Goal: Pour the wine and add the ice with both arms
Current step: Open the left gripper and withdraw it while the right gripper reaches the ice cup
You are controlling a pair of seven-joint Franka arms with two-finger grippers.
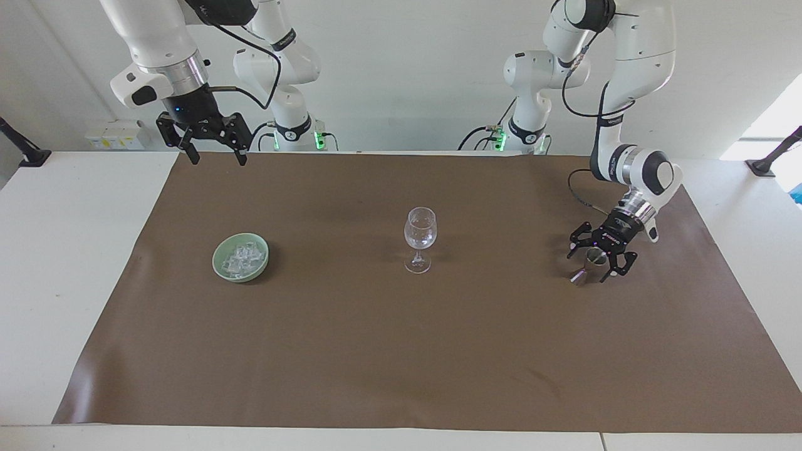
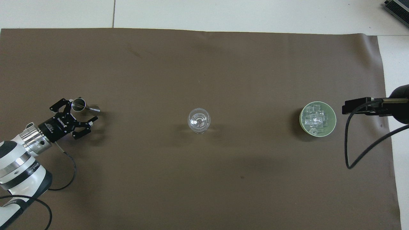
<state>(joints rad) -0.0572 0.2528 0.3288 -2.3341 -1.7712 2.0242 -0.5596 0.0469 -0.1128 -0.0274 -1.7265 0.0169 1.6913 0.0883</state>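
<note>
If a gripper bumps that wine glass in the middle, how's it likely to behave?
The wine glass probably tips easily: tall bowl on a thin stem over a small foot. It looks like thin clear glass, so likely fragile and slippery to pinch.

Left gripper (image 2: 83,112) seen spread open around small metal cup (image 2: 78,104); wine glass (image 2: 198,120) mid-mat; ice (image 2: 315,118) heaped in green bowl (image 2: 332,123).
</note>
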